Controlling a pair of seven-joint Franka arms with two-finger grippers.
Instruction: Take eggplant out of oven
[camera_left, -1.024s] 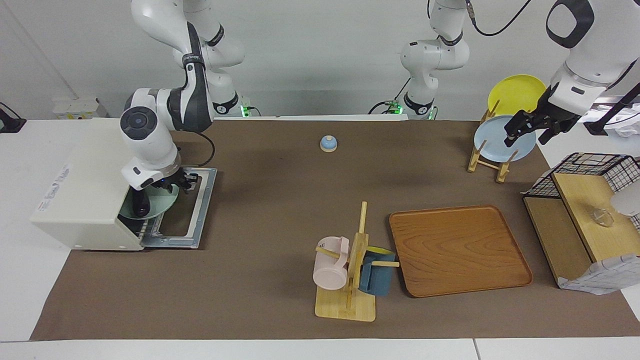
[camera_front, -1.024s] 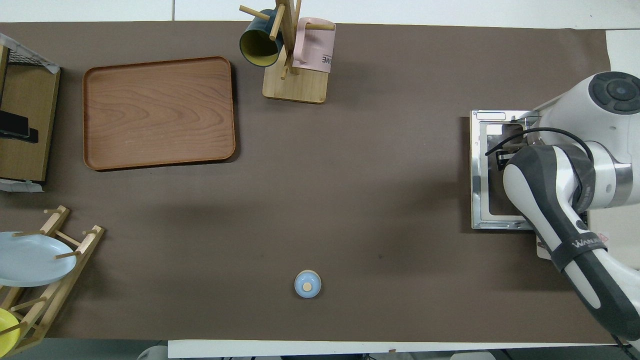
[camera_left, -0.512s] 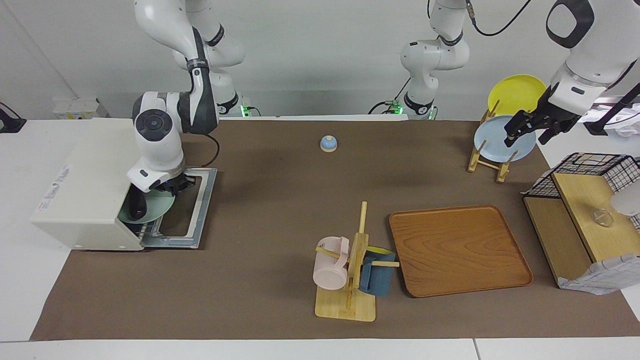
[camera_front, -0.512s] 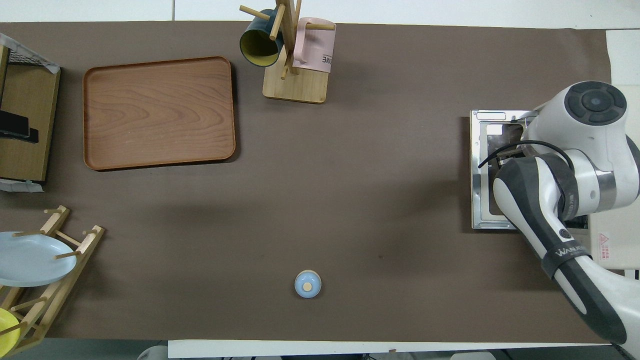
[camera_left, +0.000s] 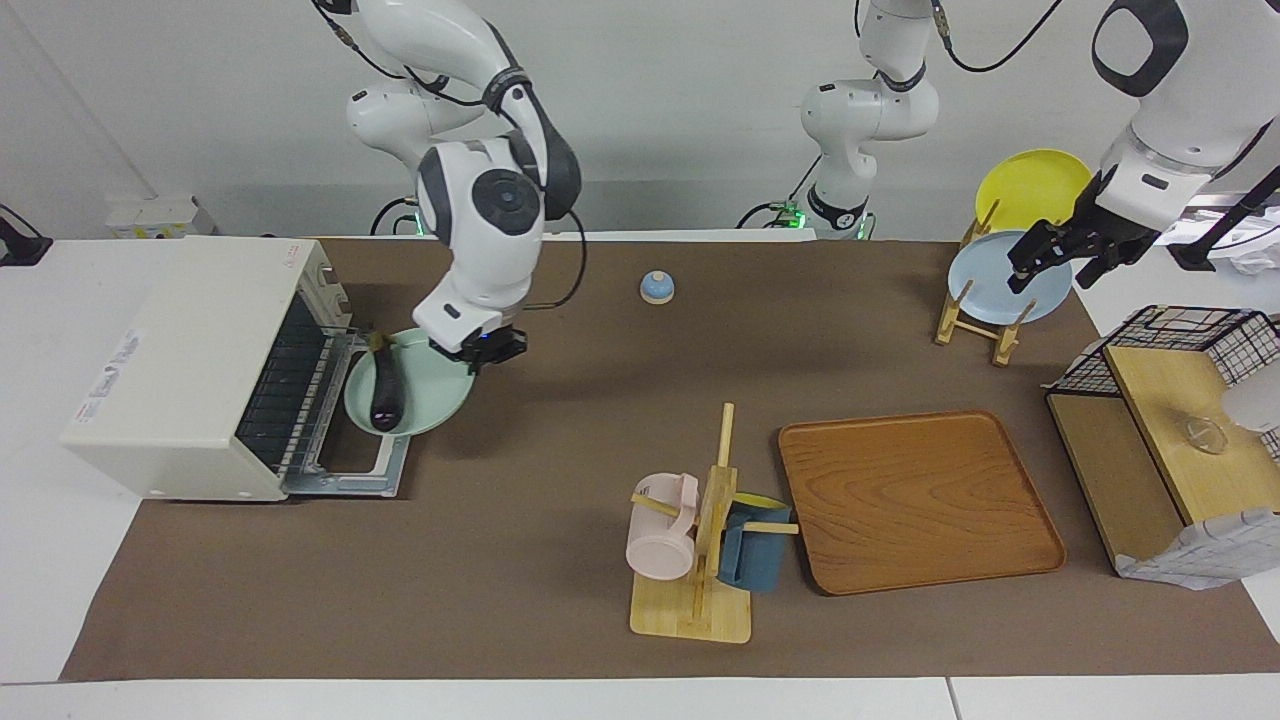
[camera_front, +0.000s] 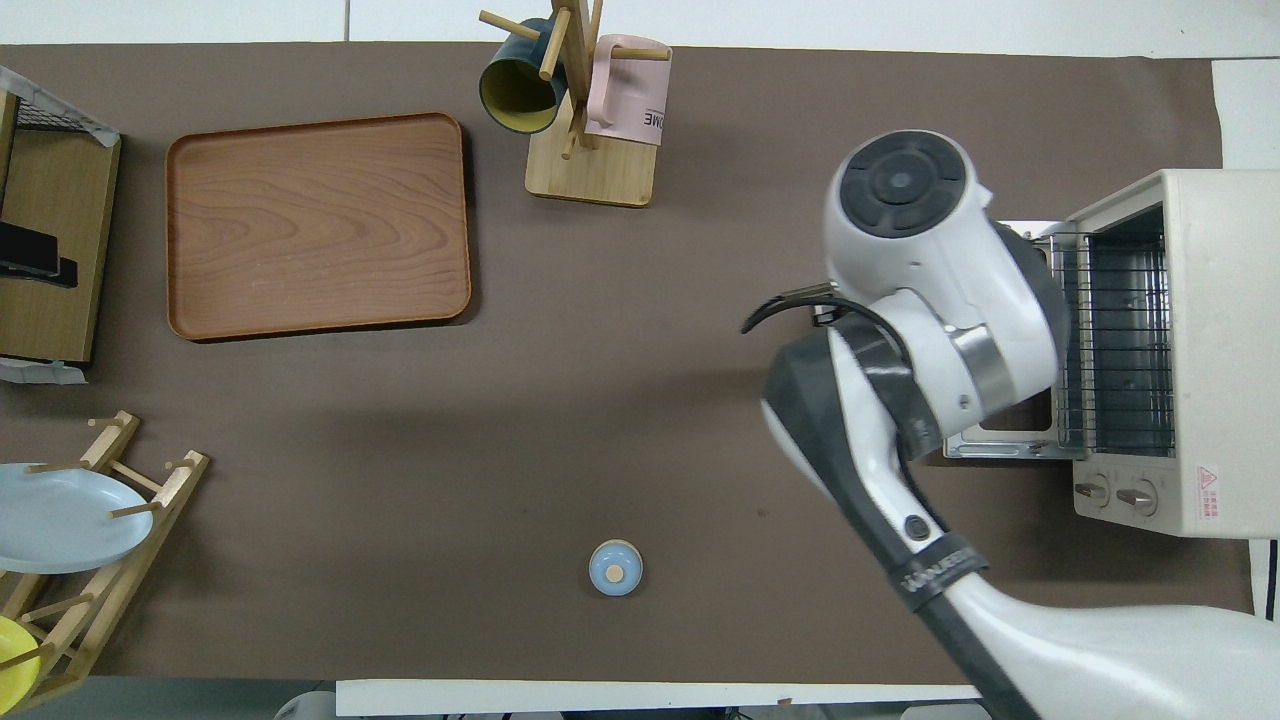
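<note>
The cream-white oven (camera_left: 190, 370) stands at the right arm's end of the table with its door (camera_left: 345, 470) folded down open. My right gripper (camera_left: 478, 350) is shut on the rim of a pale mint-green plate (camera_left: 430, 400) and holds it over the open door, outside the oven. The dark eggplant (camera_left: 386, 392) lies on that plate. In the overhead view the right arm hides the plate and eggplant, and the oven (camera_front: 1200, 350) shows its bare wire rack (camera_front: 1120, 340). My left gripper (camera_left: 1052, 272) waits open over the plate rack.
A blue bell (camera_left: 656, 287) sits near the robots at mid-table. A mug stand (camera_left: 700, 560) with a pink and a blue mug and a wooden tray (camera_left: 915, 500) lie farther out. A plate rack (camera_left: 985, 320) and a wire basket (camera_left: 1180, 400) stand at the left arm's end.
My right gripper has drawn back from the oven mouth, bringing the plate with the eggplant out from the rack to over the open door. The left arm has not moved.
</note>
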